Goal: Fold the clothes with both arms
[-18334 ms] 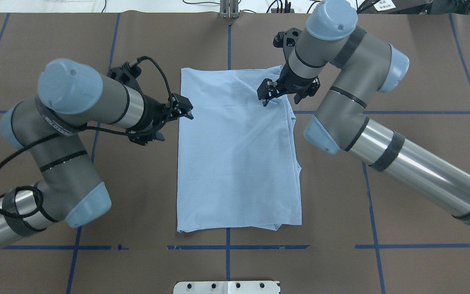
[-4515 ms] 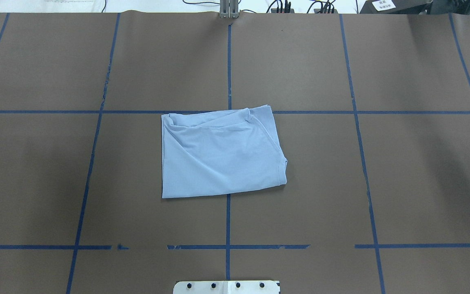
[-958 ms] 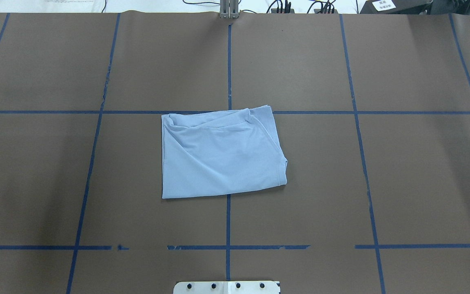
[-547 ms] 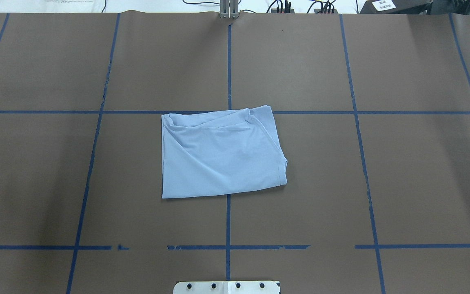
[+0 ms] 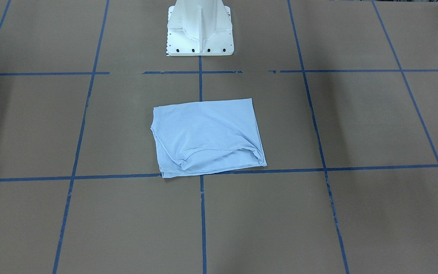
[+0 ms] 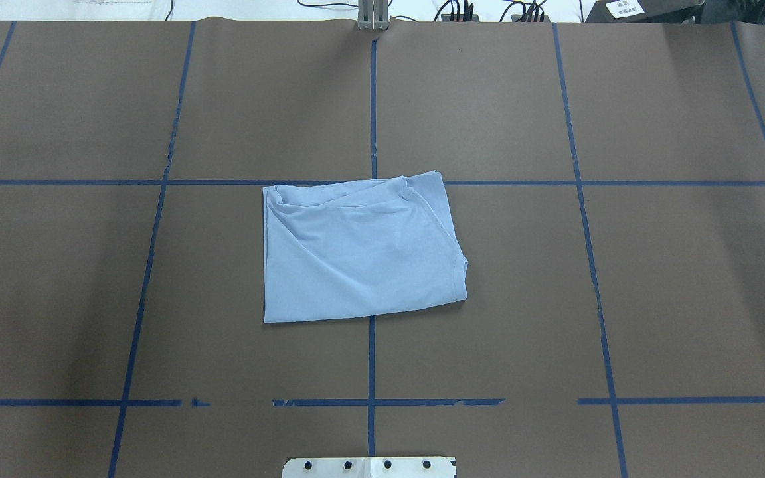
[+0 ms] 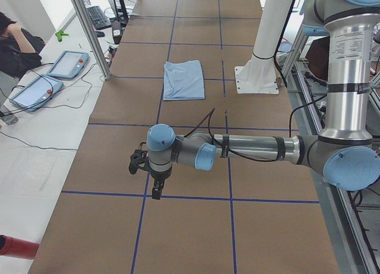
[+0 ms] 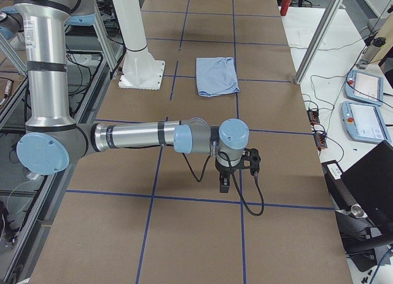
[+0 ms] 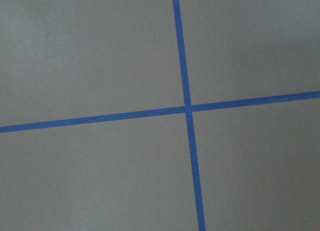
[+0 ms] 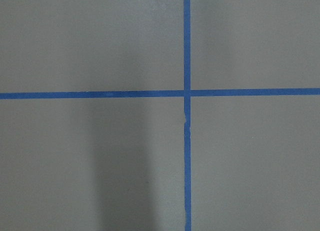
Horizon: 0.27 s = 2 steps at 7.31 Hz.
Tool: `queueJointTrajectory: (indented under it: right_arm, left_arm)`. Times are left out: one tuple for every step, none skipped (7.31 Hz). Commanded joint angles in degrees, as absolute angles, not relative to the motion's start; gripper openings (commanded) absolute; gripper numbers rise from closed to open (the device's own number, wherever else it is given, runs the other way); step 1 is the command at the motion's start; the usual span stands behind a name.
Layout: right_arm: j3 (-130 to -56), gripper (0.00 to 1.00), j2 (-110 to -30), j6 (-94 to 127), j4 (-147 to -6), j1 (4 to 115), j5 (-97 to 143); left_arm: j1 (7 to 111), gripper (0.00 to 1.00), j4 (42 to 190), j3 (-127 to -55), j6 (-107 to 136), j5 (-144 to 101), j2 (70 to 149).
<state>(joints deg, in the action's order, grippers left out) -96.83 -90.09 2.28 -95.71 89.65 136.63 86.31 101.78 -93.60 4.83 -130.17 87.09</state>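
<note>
Front-facing view: the shirt [image 5: 207, 135] lies folded at the middle of the table [image 5: 356, 114]. Its edge away from the robot rests on a cross line of blue tape [image 5: 89, 177]. No arm or claw is in frame.

Overhead view: the shirt [image 6: 359, 252] is a squarish packet, a little longer along the table's length. No claws are here either.

Left-end view: the left claw [image 7: 155, 188] hangs fingers-down over the table near its left end. The shirt [image 7: 184, 79] is well apart, toward the middle. Whether the claw is released or clenched cannot be told.

Right-end view: the right claw [image 8: 225, 182] hangs the same way near the right end. The shirt [image 8: 216, 76] is well apart, toward the middle. Its state cannot be told either.

Wrist views: only table and crossing tape, no shirt.

Judgement: neither arm is clearly nearer, and any further move means reaching inward along the table's length.
</note>
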Motion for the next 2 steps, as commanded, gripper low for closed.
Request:
queueJointTrajectory:
  right_arm:
    - [-96.77,1.00,-90.09,2.29,-95.71,89.65,136.67]
    - [-96.68,1.00,-90.09,2.29,-95.71,89.65,136.67]
  left_arm:
    - [86.31,1.00,101.78,-93.60,4.83,-130.17,87.27]
    - [86.31,1.00,101.78,-93.60,4.83,-130.17,87.28]
